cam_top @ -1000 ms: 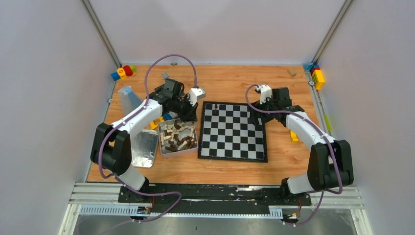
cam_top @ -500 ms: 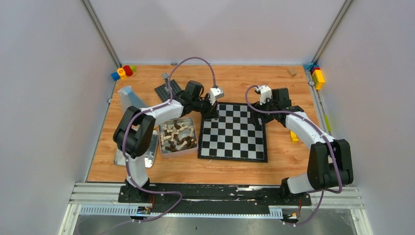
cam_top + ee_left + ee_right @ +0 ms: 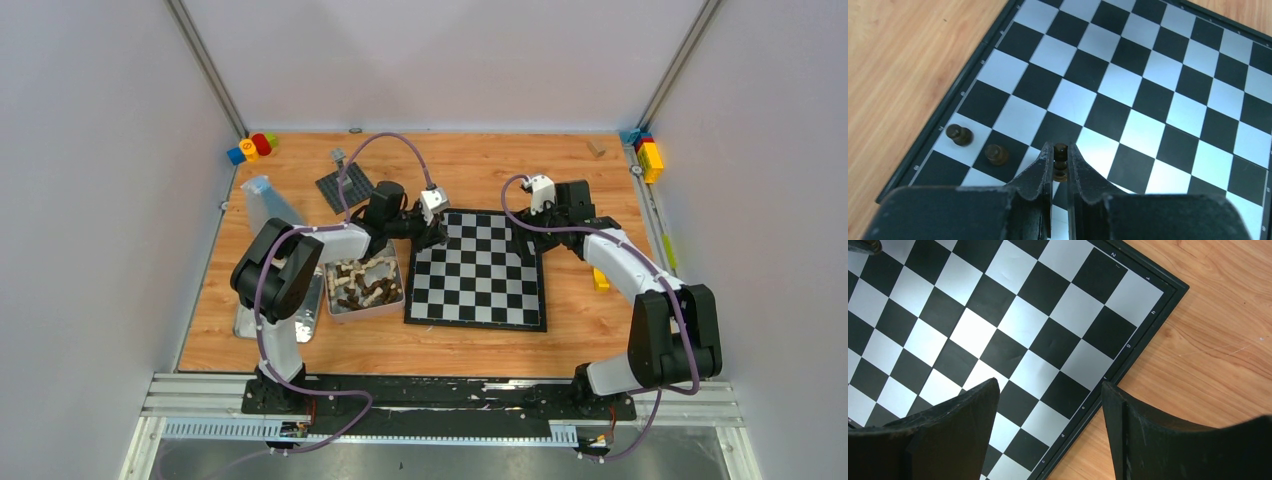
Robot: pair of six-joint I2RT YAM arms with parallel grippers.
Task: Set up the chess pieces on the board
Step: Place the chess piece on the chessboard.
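The board (image 3: pixel 477 268) lies at mid table. My left gripper (image 3: pixel 436 236) is over its far left corner, shut on a dark brown pawn (image 3: pixel 1061 161) that it holds upright just above or on a square; I cannot tell which. In the left wrist view the gripper (image 3: pixel 1060 146) has two more dark brown pawns (image 3: pixel 959 134) (image 3: pixel 997 154) standing to its left near the board (image 3: pixel 1148 100) edge. My right gripper (image 3: pixel 527 243) is open and empty over the board's right edge (image 3: pixel 1128 347); its jaws (image 3: pixel 1049 384) stand wide apart.
A metal tin (image 3: pixel 331 268) holding several dark and cream pieces (image 3: pixel 365 283) sits left of the board, its lid (image 3: pixel 290 300) beside it. A dark studded baseplate (image 3: pixel 345 186) lies behind. Coloured bricks sit at the far corners (image 3: pixel 250 148) (image 3: pixel 647 155), and a yellow brick (image 3: pixel 600 280) right of the board.
My left arm swung from above the tin to the board's far left corner, then settled slightly lower and nearer with the pawn. The right arm has not moved.
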